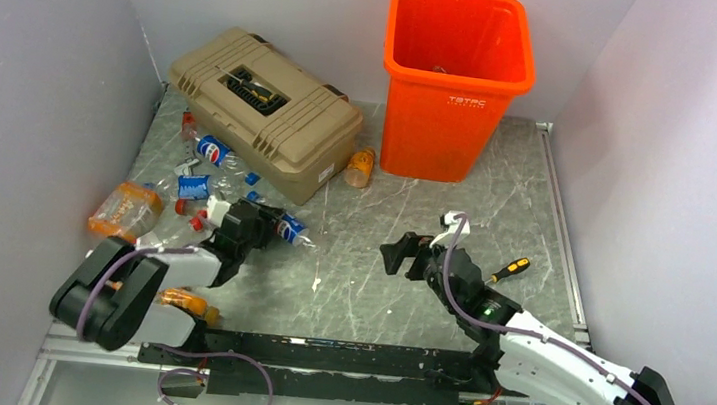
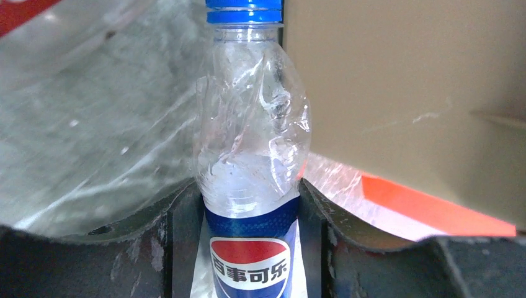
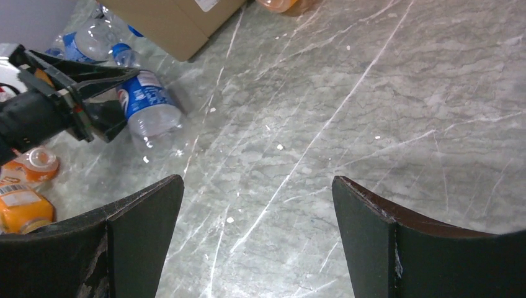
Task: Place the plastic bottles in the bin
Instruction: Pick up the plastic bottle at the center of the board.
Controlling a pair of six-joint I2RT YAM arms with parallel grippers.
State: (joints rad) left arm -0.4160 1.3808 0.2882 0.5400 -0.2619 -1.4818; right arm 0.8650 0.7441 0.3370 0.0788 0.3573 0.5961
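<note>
My left arm is white shell with blocky black joint housings, and a purple cable runs over it. My right arm matches, with its own purple lead and a small green light. My left gripper has matte black fingers, scuffed pale. My right gripper has black wedge-shaped fingers with rough edges.

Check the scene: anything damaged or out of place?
The Pepsi bottle in the left gripper is crumpled and dented. A screwdriver lies loose near the open right gripper; it is not a bottle.
</note>
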